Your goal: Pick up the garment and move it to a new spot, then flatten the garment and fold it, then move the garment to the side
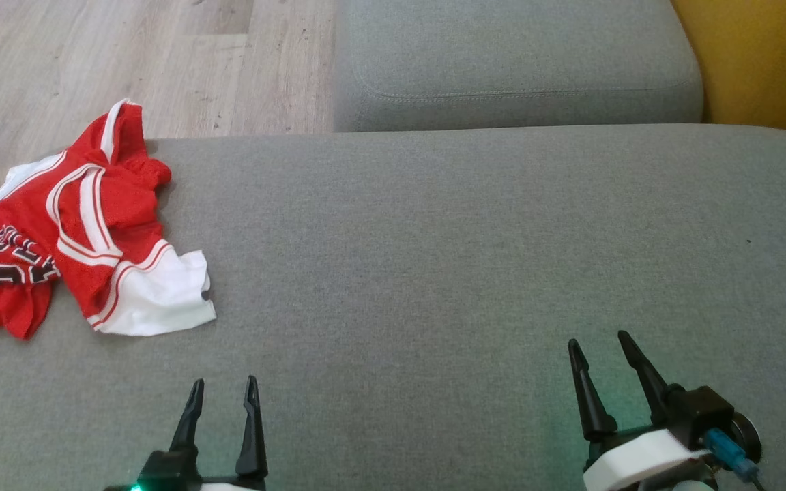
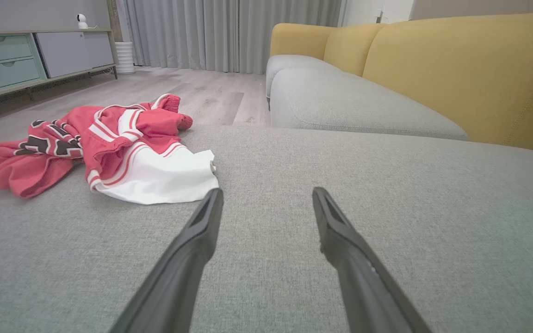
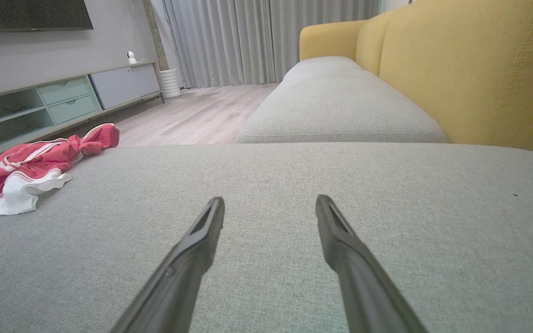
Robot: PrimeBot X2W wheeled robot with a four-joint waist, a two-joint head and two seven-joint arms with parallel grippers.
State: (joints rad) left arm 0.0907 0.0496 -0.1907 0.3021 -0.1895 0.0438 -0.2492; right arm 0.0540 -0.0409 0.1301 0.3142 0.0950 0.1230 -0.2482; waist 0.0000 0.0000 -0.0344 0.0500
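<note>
garment: a red and white garment (image 1: pixel 72 225) is lying crumpled at the far left corner of the grey seat cushion (image 1: pixel 434 259), right at the edge by the wooden floor (image 1: pixel 127 61).
garment details: dark lettering is showing on the red part, red and white stripes are running across the middle, and a white panel is spreading out on the side facing the grippers.
left gripper: the left gripper (image 1: pixel 224 382) is hovering low over the cushion with its two dark fingers spread wide, gripping nothing. the garment is lying ahead and to its left, apart from both fingertips.
right gripper: the right gripper (image 1: pixel 597 339) is also standing wide open and empty, pointing across bare grey fabric, well apart from the garment.
gripper spacing: the two grippers are sitting side by side near the front of the cushion, the right one reaching a little farther forward.
sofa: a second grey cushion (image 1: pixel 516 61) is lying beyond the first, and a yellow backrest (image 2: pixel 456 69) is rising along the right.
room: grey curtains (image 2: pixel 229 32) are hanging at the back, and a low cabinet (image 2: pixel 16 60) is standing along the left wall.
</note>
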